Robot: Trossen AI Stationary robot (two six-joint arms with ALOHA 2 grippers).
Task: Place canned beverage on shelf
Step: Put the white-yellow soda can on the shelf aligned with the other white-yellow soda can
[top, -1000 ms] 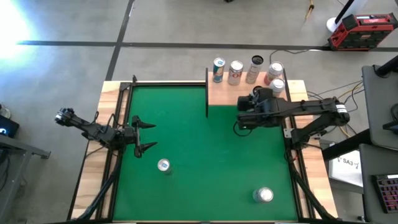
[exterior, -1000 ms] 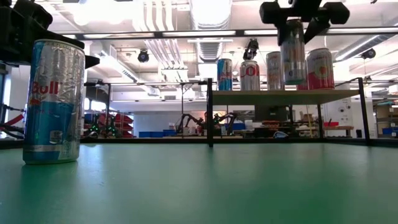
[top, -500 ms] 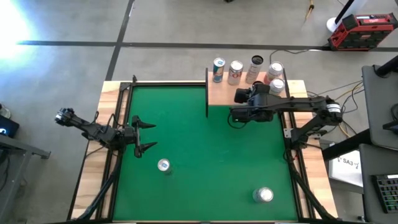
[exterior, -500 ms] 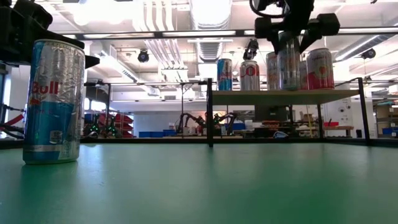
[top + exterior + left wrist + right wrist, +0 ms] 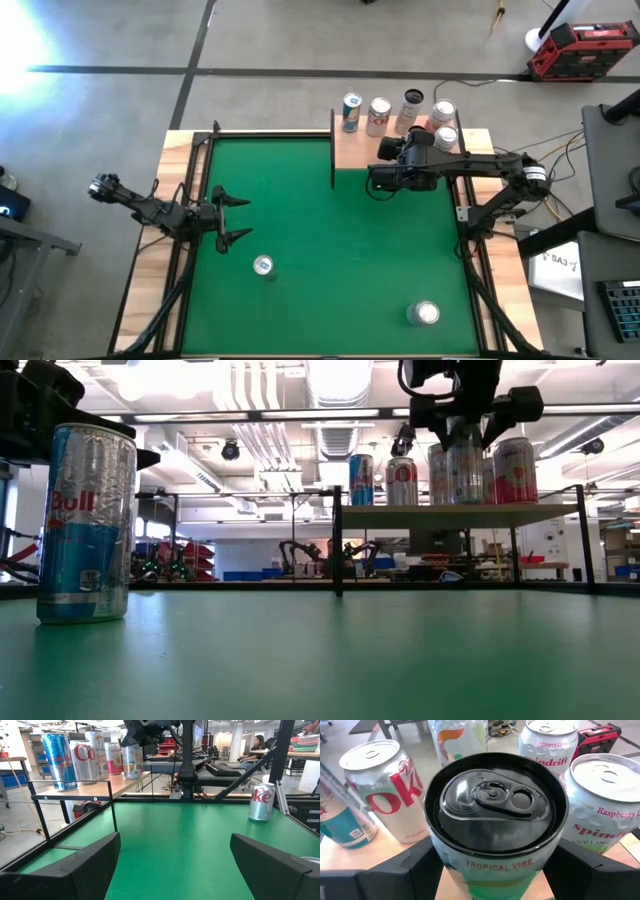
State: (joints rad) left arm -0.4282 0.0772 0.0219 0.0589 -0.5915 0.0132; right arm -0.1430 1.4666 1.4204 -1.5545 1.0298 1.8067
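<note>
Cans in all: eight (tallied from overhead and checked against the wrist cameras).
Cans at the shelf (image 5: 355, 150): six, at the bench's 1 o'clock corner.
Shelf cans by kind: one blue Red Bull can (image 5: 351, 110), one Coke can (image 5: 378, 115), one tall can (image 5: 411, 103), two Spindrift cans (image 5: 443, 112), one black-topped can (image 5: 492, 805).
Cans between fingers: one, the black-topped can, flanked by the right gripper (image 5: 492, 870).
Cans on the green bench (image 5: 320, 220): two, a second Red Bull can (image 5: 262, 265) at 7 o'clock and a Diet Coke can (image 5: 424, 313) at 5 o'clock.
Shelves: one.
Grippers: two, the left gripper (image 5: 232, 218) at 9 o'clock.
Fingers: four, two per gripper.
People: two people, one seated beyond the bench and one partly in view.
</note>
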